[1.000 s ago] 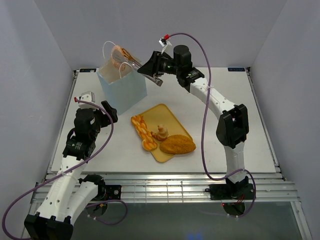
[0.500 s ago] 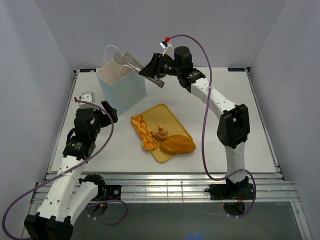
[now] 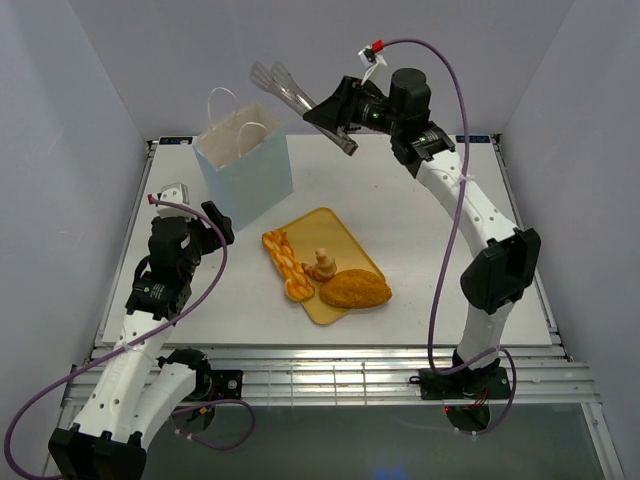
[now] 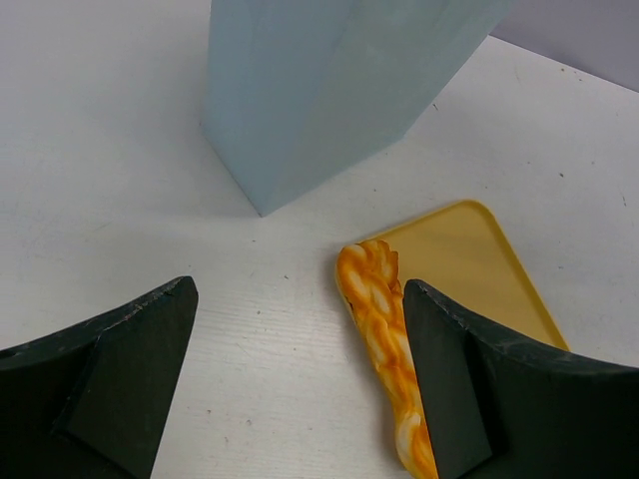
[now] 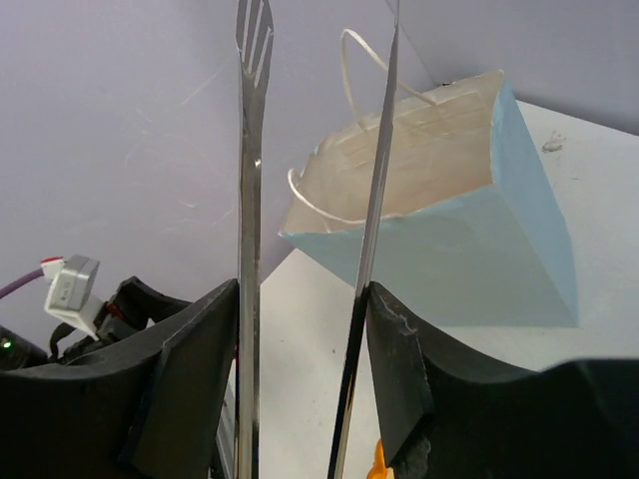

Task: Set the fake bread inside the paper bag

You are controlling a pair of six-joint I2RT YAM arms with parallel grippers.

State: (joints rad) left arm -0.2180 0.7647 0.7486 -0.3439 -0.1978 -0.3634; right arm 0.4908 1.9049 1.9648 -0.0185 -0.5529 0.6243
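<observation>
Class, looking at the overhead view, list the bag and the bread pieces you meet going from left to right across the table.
paper bag → orange braid → small tan bun → golden loaf. The tray spans the bread, so it is skipped.

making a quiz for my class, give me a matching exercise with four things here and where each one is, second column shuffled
Things:
1. paper bag
2. tongs
3. golden loaf
4. orange braid

Places:
A. on the near end of the yellow tray
B. gripped in the right tool, raised in the air
C. standing upright on the table, far left
D. along the tray's left edge

Pairs: 1-C, 2-B, 3-A, 4-D
</observation>
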